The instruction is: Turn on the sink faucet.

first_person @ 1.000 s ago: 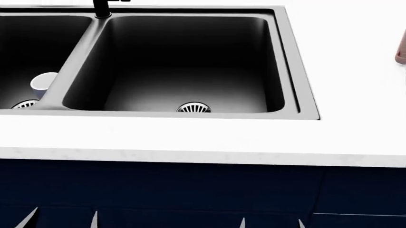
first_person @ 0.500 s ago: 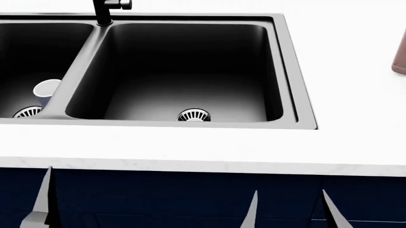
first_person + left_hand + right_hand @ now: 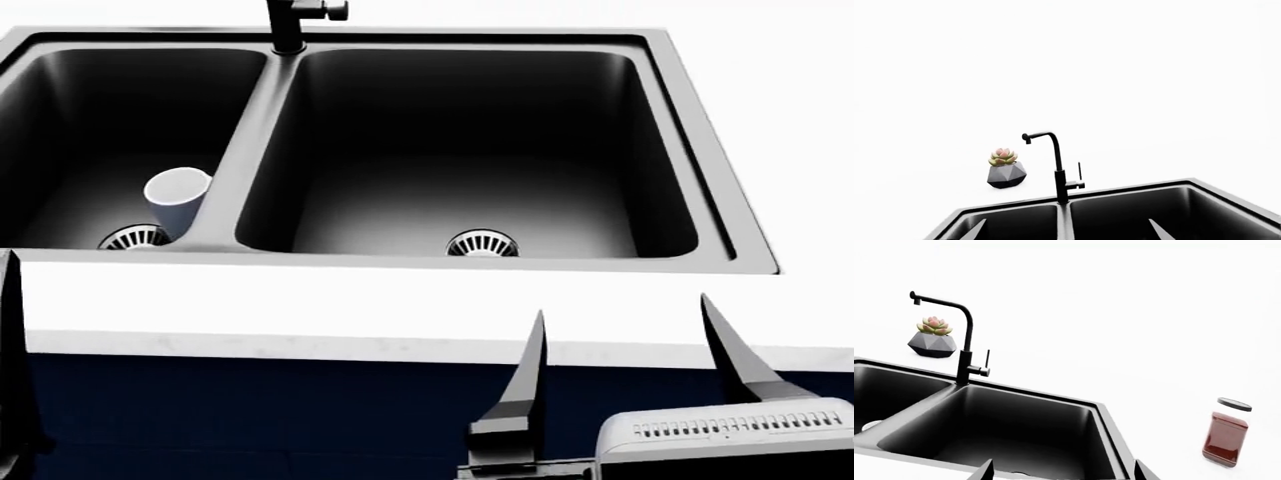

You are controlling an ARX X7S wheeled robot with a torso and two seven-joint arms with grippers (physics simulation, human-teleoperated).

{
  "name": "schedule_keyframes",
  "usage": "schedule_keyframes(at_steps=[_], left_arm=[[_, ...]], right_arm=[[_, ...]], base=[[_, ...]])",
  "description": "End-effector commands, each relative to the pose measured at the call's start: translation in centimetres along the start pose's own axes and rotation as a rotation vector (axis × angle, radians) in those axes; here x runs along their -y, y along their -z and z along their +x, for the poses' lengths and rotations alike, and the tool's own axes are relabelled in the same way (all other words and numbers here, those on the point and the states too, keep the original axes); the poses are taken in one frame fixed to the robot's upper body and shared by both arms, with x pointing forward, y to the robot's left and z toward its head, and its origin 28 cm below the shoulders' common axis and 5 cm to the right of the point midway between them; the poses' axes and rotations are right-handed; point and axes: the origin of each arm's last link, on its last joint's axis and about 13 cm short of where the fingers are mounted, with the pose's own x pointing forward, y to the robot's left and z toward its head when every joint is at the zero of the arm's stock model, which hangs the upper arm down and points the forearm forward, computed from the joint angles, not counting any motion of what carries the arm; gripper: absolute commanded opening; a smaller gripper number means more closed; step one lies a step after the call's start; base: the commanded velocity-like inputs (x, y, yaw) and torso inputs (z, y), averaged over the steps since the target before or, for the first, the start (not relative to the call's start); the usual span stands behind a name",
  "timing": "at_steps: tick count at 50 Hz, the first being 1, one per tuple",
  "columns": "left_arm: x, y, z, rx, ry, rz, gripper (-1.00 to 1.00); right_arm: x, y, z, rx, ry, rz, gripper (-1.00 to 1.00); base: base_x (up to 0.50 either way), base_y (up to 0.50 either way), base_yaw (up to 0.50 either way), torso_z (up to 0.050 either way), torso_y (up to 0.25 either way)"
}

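Note:
The matte black sink faucet (image 3: 1059, 175) stands behind the divider of the dark double-basin sink (image 3: 1134, 189), spout curving toward the left basin, its thin lever (image 3: 1079, 172) upright. It also shows in the right wrist view (image 3: 966, 350); the head view shows only its base (image 3: 287, 25). The sink (image 3: 400, 262) fills the upper half of the head view. My right gripper (image 3: 627, 350) is open and empty before the counter's front edge, below the right basin. My left gripper (image 3: 1067, 230) is open and empty, facing the divider; the head view shows one finger (image 3: 11, 350). Both are far short of the faucet.
A white cup (image 3: 176, 195) lies in the left basin by its drain (image 3: 134, 237). A succulent in a grey faceted pot (image 3: 933, 337) stands left of the faucet. A jar of red contents (image 3: 1226, 432) stands on the white counter right of the sink. The navy cabinet front (image 3: 267, 420) lies below.
The head view has shifted, so the sink sits further right and lower in it. Both grippers have risen at the counter's front edge, the right one's fingers and wrist showing more.

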Motion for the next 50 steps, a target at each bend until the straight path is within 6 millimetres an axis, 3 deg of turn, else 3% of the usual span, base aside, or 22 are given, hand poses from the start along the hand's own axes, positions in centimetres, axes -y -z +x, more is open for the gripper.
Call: schedule_keyframes(at_steps=[1,10,23,35,50], left_arm=[[-0.6,-1.5,0.1,-0.021,-0.01,0.046,1.0],[-0.8,-2.1,0.6,-0.032,-0.003,0.068,1.0],[-1.3,-5.2,2.5,-0.043,0.035,0.087,1.0],[-1.4,-4.7,2.5,-0.053,0.035,0.065,1.0],[-1.7,-4.5,2.3,-0.062,0.03,0.062,1.0]], right_arm=[[0.5,-1.7,0.2,0.032,0.002,-0.025,1.0],[0.5,-2.9,0.0,0.042,0.002,-0.039,1.0],[0.9,-6.1,1.0,0.064,0.023,-0.094,1.0],[0.7,-6.1,0.8,0.075,0.02,-0.105,1.0],[0.5,-6.8,1.4,0.082,-0.005,-0.101,1.0]], base=[[0.0,0.5,0.0,0.05,0.068],[0.0,0.5,0.0,0.05,0.069],[0.0,0.0,0.0,0.05,0.069],[0.5,0.04,0.0,0.05,0.072],[0.49,0.3,0.0,0.05,0.095]])
